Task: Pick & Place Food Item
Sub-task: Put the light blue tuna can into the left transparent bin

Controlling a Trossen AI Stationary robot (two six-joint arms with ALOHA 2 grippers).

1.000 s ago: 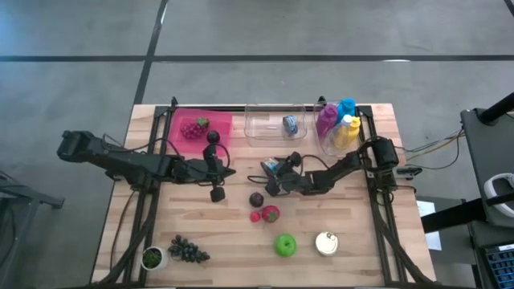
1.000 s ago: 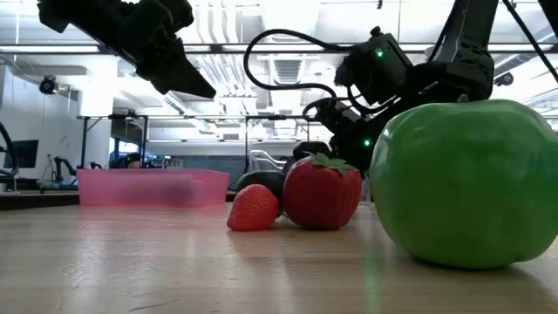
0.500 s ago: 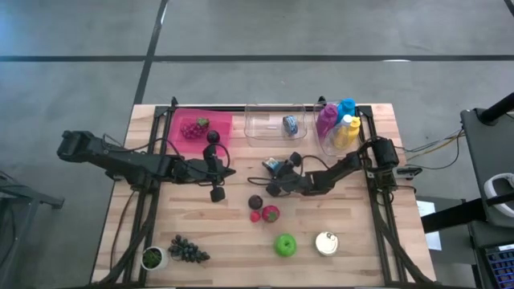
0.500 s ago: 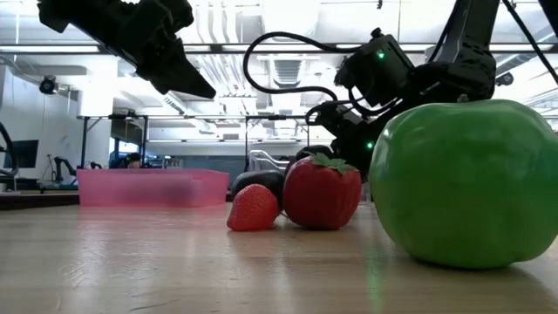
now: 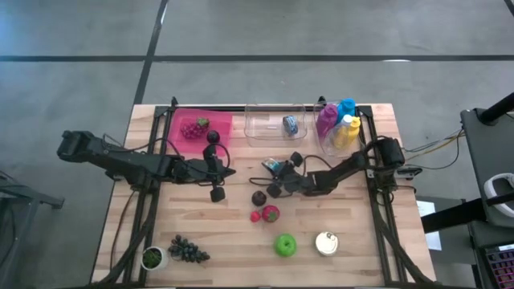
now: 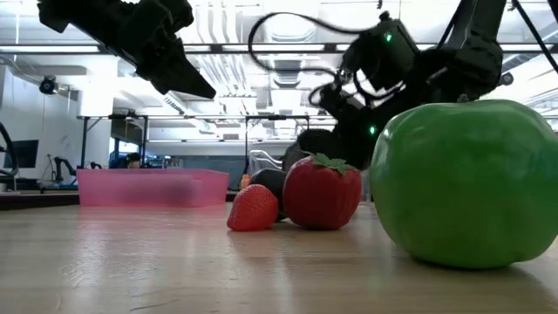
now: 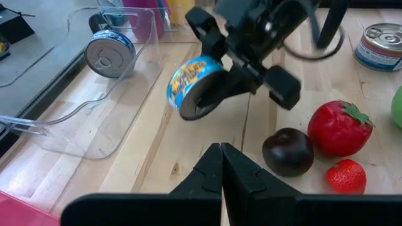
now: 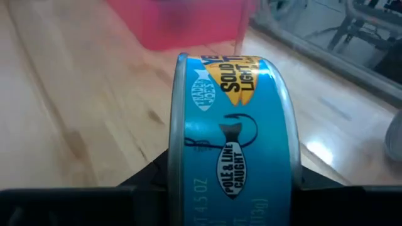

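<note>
A blue and yellow tuna can (image 7: pixel 195 88) sits on edge in my right gripper (image 5: pixel 277 172), near the table's middle, in front of the clear container (image 5: pixel 277 124). That container holds another tin (image 5: pixel 289 123). The same can fills the right wrist view (image 8: pixel 232 138). My left gripper (image 7: pixel 221 149) is shut on nothing and hovers left of the can (image 5: pixel 229 171). A dark plum (image 5: pixel 258 197), two strawberries (image 5: pixel 267 213) and a green apple (image 5: pixel 285 245) lie on the wood nearer the front. My right gripper pinches the can between its two fingers, one finger (image 7: pixel 251 88) across each flat end (image 7: pixel 202 103). The fingers come slanting down from the table's right side. The can stands on edge with its printed wall (image 8: pixel 232 125) toward the wrist. Whether its lower rim touches the table I cannot tell.
A pink tray (image 5: pixel 221 124) with berries stands at the back left, and coloured bottles (image 5: pixel 337 124) at the back right. A silver tin (image 5: pixel 326 243), dark grapes (image 5: pixel 186 250) and a small green pot (image 5: pixel 152 258) lie along the near edge.
My right gripper has risen a little with the tuna can between its fingers; in the low view the arm stands higher and less of the plum shows behind the strawberries. My left arm has kept still.
</note>
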